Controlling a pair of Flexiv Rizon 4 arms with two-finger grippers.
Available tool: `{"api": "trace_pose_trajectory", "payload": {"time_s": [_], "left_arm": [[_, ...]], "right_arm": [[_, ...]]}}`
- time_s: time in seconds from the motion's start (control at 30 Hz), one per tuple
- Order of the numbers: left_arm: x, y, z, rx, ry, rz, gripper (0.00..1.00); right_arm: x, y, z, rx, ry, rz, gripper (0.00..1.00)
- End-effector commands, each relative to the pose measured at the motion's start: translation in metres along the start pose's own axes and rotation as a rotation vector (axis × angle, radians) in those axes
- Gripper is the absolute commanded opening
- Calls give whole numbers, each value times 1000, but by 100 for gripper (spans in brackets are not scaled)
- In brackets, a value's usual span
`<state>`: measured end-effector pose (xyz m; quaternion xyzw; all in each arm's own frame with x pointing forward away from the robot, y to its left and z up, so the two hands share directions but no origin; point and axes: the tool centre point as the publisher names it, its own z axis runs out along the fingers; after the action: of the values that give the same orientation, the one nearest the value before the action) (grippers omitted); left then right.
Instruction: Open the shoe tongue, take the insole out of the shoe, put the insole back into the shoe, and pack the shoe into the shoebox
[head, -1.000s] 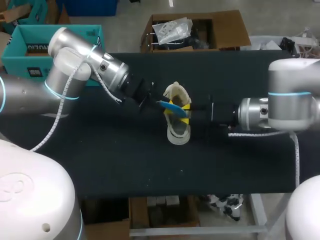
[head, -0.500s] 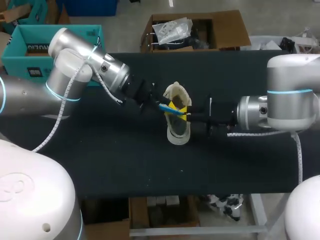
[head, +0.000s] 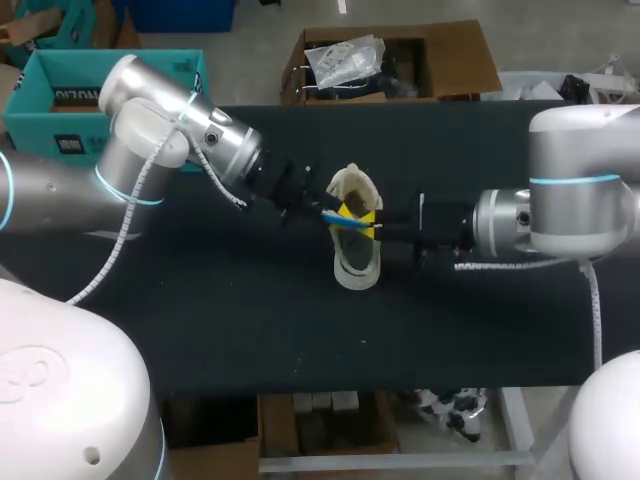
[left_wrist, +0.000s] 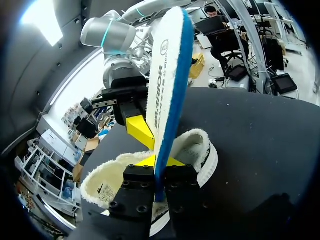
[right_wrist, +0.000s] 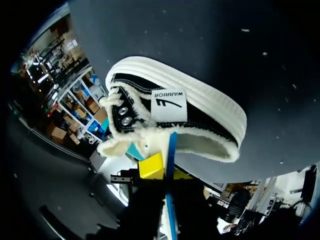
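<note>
Between my left gripper's (left_wrist: 155, 184) pressed-together fingers the insole (left_wrist: 167, 85) stands pinched on edge, just above the shoe (left_wrist: 199, 146) lying on the table (head: 250, 330). My right gripper (head: 358, 218) has just closed on the insole too.

Place: robotics lab, by the look of it.
Machines: two grey, blue-ringed robot arms at one bench, the left arm (head: 150, 150) and the right arm (head: 580, 200).
Bench: plain table (head: 250, 330) with a black top.
Wiring: white cable (head: 120, 230) strung loose along the left arm.
On the bench: a single shoe (head: 357, 272).
</note>
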<state>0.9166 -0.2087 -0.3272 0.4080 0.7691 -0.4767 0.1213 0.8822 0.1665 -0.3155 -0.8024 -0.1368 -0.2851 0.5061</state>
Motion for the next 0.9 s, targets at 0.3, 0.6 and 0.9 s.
{"api": "trace_pose_trajectory", "payload": {"time_s": [0.3, 0.6, 0.9], "left_arm": [[2, 24, 12, -7, -28, -50, 0], [3, 20, 7, 2, -40, -35, 33], [14, 4, -14, 13, -76, -8, 28]], "right_arm": [[-5, 33, 16, -12, 3, 56, 0], [-4, 34, 14, -24, 10, 60, 0], [-4, 39, 11, -31, 17, 68, 0]]}}
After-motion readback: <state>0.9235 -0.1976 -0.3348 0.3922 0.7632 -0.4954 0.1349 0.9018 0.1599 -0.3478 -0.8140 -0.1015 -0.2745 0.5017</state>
